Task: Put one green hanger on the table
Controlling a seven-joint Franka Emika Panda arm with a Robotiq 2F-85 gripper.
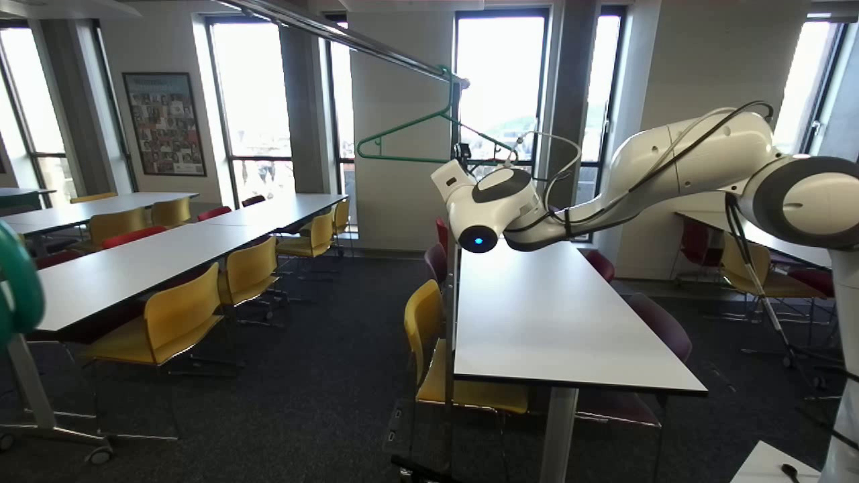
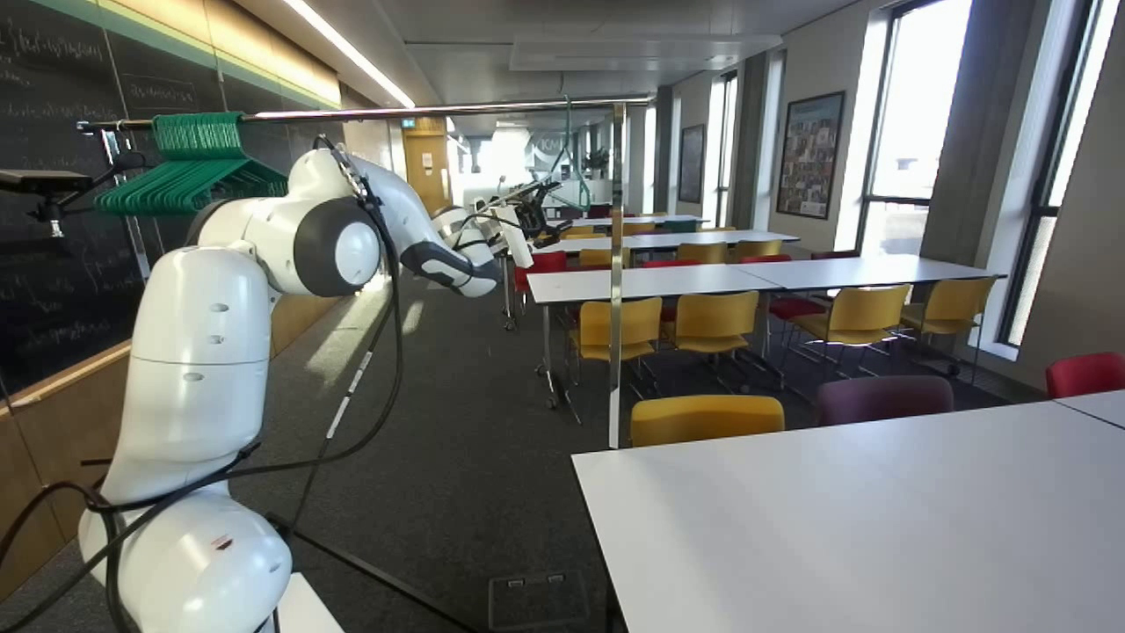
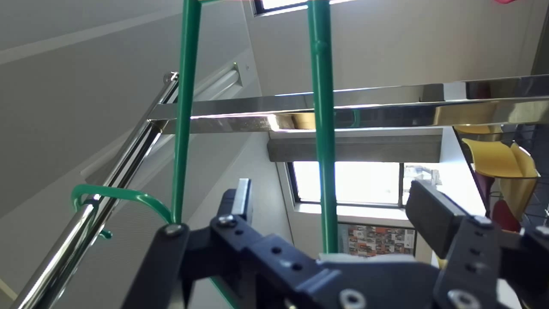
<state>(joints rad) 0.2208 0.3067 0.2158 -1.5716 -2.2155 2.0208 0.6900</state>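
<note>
Claw (image 3: 334, 204) spread, jaws wide apart, bar of green hanger (image 3: 324, 77) seen between, hook over metal rail (image 3: 134, 152), white table (image 1: 537, 322) lower down.

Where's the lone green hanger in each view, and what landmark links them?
In an exterior view: the hanger, upper middle.
In an exterior view: the hanger, upper middle, left of the post.
Wrist view: the hanger, left to middle, cut off at the top.
Shared landmark: the rail it hangs from.

The glossy white arm (image 2: 202, 334) has grey joint bands (image 2: 316, 251) and black cables (image 2: 397, 325). A blue light (image 1: 478, 241) dots one black cap (image 1: 466, 239). The black tool (image 3: 336, 209) bears silver screws (image 3: 226, 220).
</note>
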